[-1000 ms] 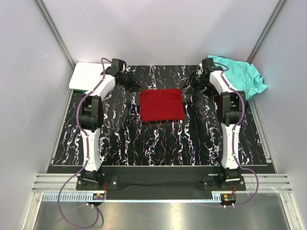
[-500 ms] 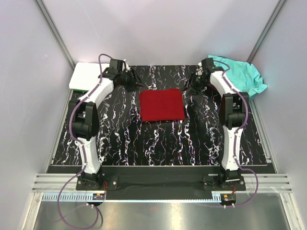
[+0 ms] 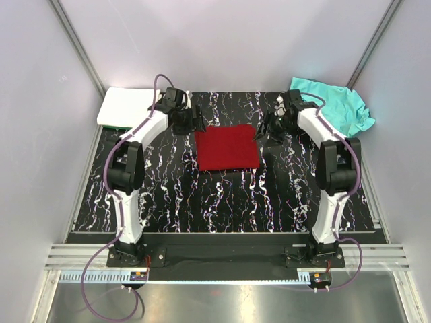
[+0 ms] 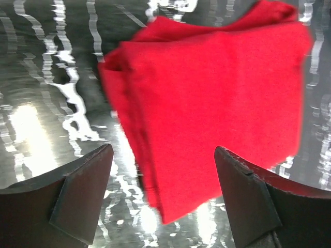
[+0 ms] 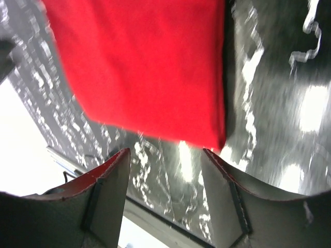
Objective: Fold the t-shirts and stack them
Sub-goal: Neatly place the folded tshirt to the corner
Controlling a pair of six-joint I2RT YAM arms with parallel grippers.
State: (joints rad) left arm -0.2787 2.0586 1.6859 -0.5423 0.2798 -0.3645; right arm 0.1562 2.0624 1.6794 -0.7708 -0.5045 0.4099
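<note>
Two arms reach to the far half of the black marbled mat (image 3: 222,202), one on each side of the folded red shirt (image 3: 227,148). The left fingers (image 3: 197,121) stand spread wide with nothing between them; from the left wrist camera both dark tips frame the view's lower corners, and the red shirt (image 4: 217,93) lies on the mat beyond and between them, its layered folded edge turned toward the left tip. Whether either tip touches the cloth cannot be told. The right fingers (image 3: 264,128) are also apart, by a lesser gap, and hold nothing; from the right wrist camera the red shirt (image 5: 150,67) fills the upper part of the view, with one corner pointing down toward the gap between the tips and coming right up to the right-hand tip. From above, the left fingers sit just beside the shirt's far left corner and the right fingers just beside its far right corner. The shirt is a flat, nearly square packet near the middle of the mat's far half. A turquoise shirt (image 3: 340,108) lies crumpled at the far right corner, behind the right arm. A folded white shirt (image 3: 124,106) rests at the far left corner, with a green edge (image 3: 113,127) showing under its near side.
</note>
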